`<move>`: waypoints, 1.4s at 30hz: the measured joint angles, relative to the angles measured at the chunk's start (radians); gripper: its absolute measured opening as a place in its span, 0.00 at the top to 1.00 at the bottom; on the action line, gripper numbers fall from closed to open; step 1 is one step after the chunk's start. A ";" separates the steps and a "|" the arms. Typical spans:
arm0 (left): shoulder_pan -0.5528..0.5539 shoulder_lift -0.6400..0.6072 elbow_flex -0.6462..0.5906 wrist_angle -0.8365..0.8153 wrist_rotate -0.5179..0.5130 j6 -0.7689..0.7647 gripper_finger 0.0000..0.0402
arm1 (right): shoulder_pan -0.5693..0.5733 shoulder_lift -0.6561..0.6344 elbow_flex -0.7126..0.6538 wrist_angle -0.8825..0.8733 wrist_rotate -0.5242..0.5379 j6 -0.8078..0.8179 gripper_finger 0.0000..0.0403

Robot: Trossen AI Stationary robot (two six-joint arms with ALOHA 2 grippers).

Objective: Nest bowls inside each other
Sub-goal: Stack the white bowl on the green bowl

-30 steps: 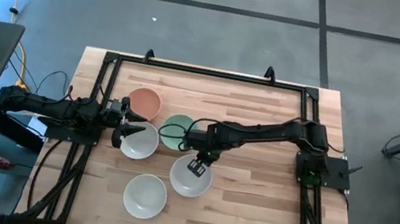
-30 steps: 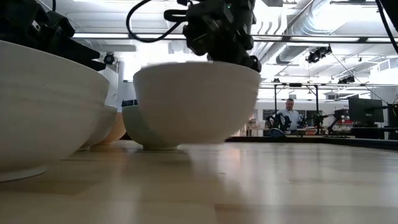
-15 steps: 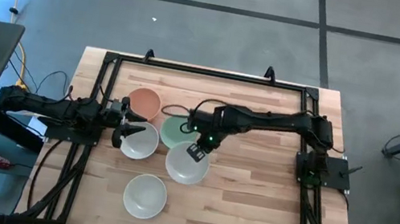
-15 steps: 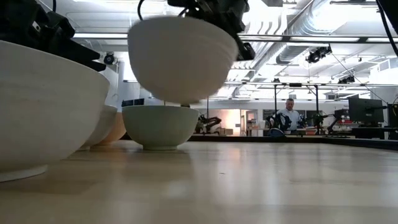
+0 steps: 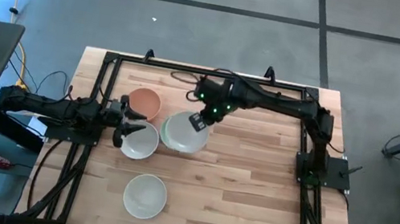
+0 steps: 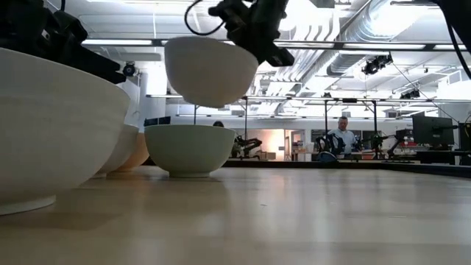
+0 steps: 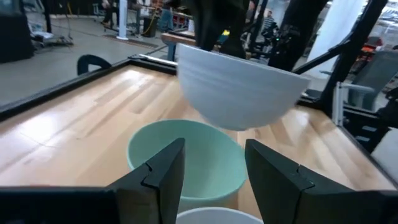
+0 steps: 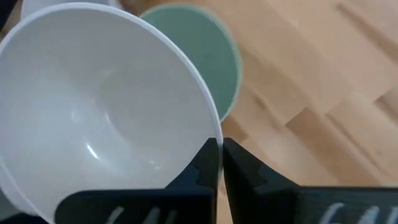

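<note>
The right hand (image 5: 199, 120) is pinched shut on the rim of a smooth round white bowl (image 5: 183, 132) and holds it in the air above the wooden slatted table (image 5: 251, 194). In the right wrist view the two dark fingers (image 8: 208, 163) stand nearly together with the thin bowl wall (image 8: 106, 118) clamped between them. The carried white bowl (image 6: 210, 70) hangs clear of the table, tipped a little, directly over a round mint green bowl (image 6: 189, 149) that stands upright on the wood; the two are apart, with open space between them. In the left wrist view the lifted bowl (image 7: 239, 90) floats just over the green bowl's (image 7: 186, 162) open mouth.

The left hand (image 5: 131, 126) waits at the left side of the table, its fingers (image 7: 165, 177) spread apart and holding nothing, poised over the rim of a second white bowl (image 5: 139, 140), which sits just beside the green one. A salmon-orange round bowl (image 5: 145, 102) stands just behind that white bowl, toward the far edge. A third white bowl (image 5: 145, 196) sits alone nearer the front edge, well apart from the others.

In the room beyond the table, a person (image 6: 341, 138) shows far off.
</note>
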 joint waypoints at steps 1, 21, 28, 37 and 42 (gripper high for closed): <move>0.000 0.000 0.000 -0.001 -0.007 0.010 0.61 | -0.011 0.002 0.001 0.003 0.004 0.000 1.00; 0.000 0.000 0.002 -0.004 -0.100 0.123 0.61 | -0.049 0.090 0.001 0.121 -0.010 0.085 1.00; 0.000 0.000 0.002 -0.004 -0.100 0.131 0.61 | -0.046 0.116 0.001 0.119 -0.002 0.095 1.00; 0.000 0.000 0.002 -0.004 -0.100 0.124 0.61 | -0.042 0.140 0.001 0.109 0.031 0.096 1.00; 0.000 0.000 0.002 -0.003 -0.100 0.123 0.61 | -0.032 0.176 0.000 0.102 0.021 0.094 1.00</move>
